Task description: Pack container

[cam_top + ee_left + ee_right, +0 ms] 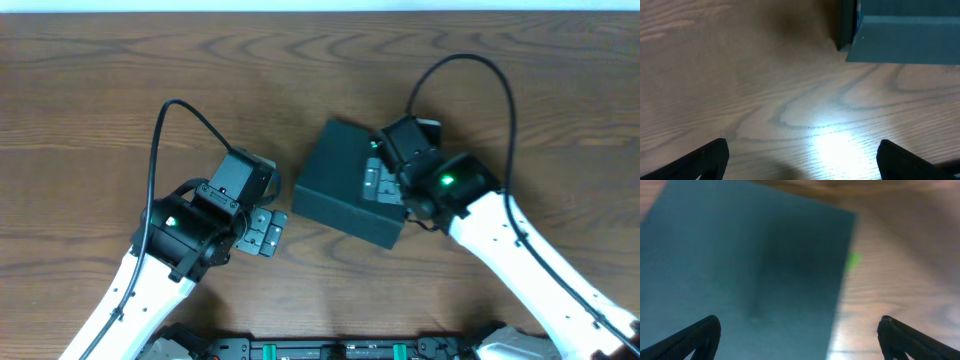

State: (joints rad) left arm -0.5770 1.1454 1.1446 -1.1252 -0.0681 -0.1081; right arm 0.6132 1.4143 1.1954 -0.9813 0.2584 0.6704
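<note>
- The container is lying flat on the table, turned askew with one corner pointing away from the robot. It is looking oblong, with a long side showing.
- The right gripper is hanging over the container's right part, jaws spread wide, with the teal top lying beneath them.
- The left gripper is sitting apart, jaws spread wide, with the container lying ahead of them, off to the right.

One container, dark teal, on one wooden table. Two white arms, left arm and right arm, with one gripper apiece: left gripper, right gripper, each showing two dark fingertips in its wrist view. Two black cables, one looping off each arm: left cable, right cable; two green lights, one per arm.
</note>
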